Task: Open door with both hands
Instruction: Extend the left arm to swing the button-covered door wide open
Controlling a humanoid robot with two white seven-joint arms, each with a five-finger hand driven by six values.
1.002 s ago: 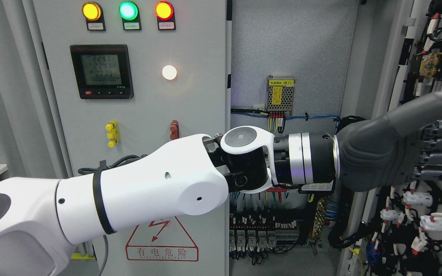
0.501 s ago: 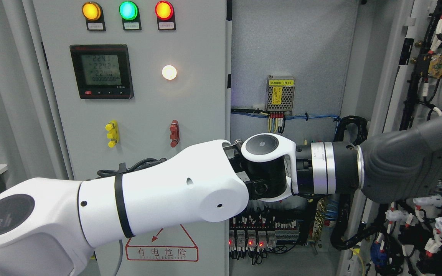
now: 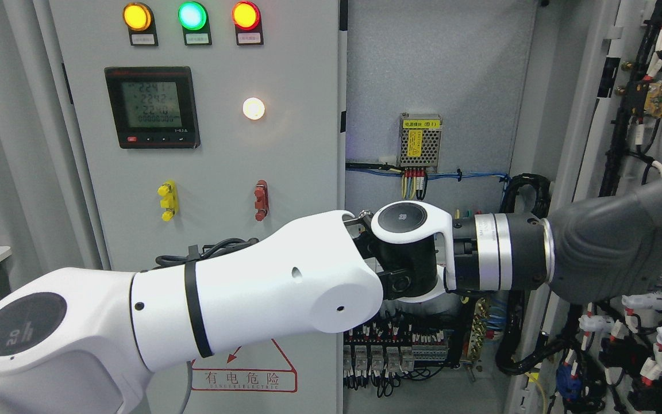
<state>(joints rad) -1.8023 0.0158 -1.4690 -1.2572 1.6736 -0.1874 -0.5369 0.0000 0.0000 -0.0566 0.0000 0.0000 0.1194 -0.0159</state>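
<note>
The cabinet's right door [image 3: 592, 103] stands swung open at the picture's right, its inner face covered in black wiring and white connectors. My left arm [image 3: 262, 287] comes in from the lower left and reaches across the opening. Its grey-gloved left hand [image 3: 612, 253] lies against the inner face of that door, partly cut off by the right edge of the picture. The cabinet's interior [image 3: 434, 75] shows a grey back panel. The right arm does not show.
The left cabinet door [image 3: 285, 161] is shut, with three lit lamps, a black meter [image 3: 151, 107], a yellow switch [image 3: 167, 200] and a red one [image 3: 261, 199]. A small power supply [image 3: 420, 141] and rows of terminals [image 3: 388, 351] sit inside.
My left arm has stretched further to the right and a little lower. The right door has swung wider, and the hand has slid toward the picture's right edge.
</note>
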